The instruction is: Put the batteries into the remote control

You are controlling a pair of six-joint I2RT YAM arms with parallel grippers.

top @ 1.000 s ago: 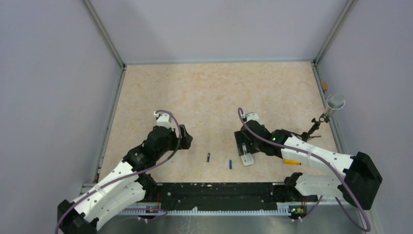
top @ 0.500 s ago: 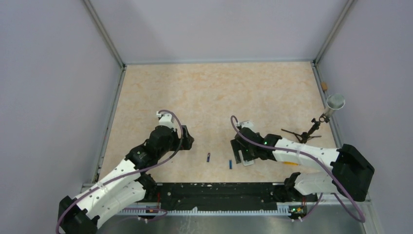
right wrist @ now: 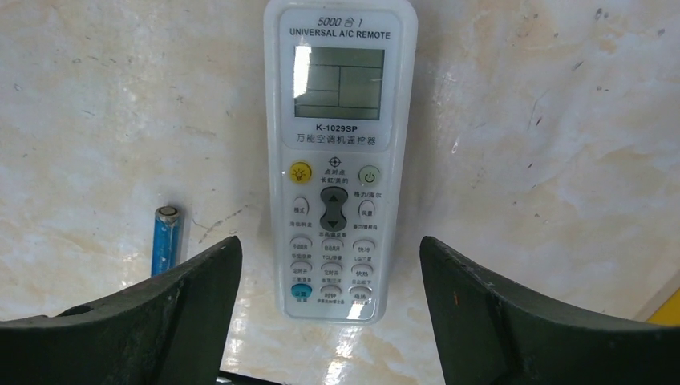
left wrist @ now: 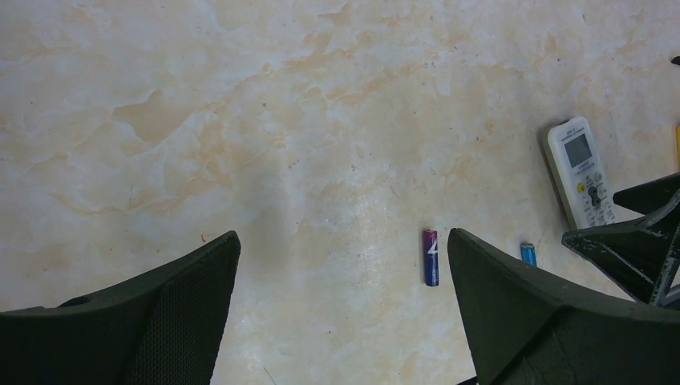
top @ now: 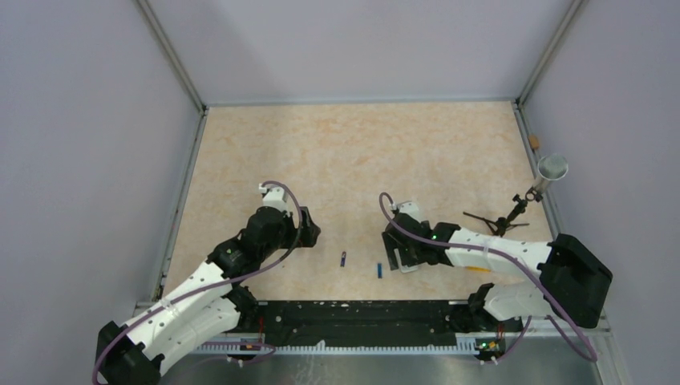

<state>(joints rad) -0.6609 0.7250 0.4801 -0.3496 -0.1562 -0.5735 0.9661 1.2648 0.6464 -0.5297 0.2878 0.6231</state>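
The surface (left wrist: pixel 240 120) looks smooth, a beige marbled finish with a faint sheen and small dark scuffs. The remote control (right wrist: pixel 340 160) is glossy white plastic. The blue battery (right wrist: pixel 166 241) has a shiny wrap and a bright metal cap. The left claw (left wrist: pixel 341 257) and right claw (right wrist: pixel 329 249) are matt black plastic, finely textured

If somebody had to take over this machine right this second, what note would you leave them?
The left end effector is open and empty, over the table near one battery.
The right end effector is open, its fingers on either side of the remote control at its lower end, not gripping it.
The second battery lies beside the remote, which is buttons up.
Done: nothing loaded yet.
Left: probably turn the remote over, then fit both batteries.
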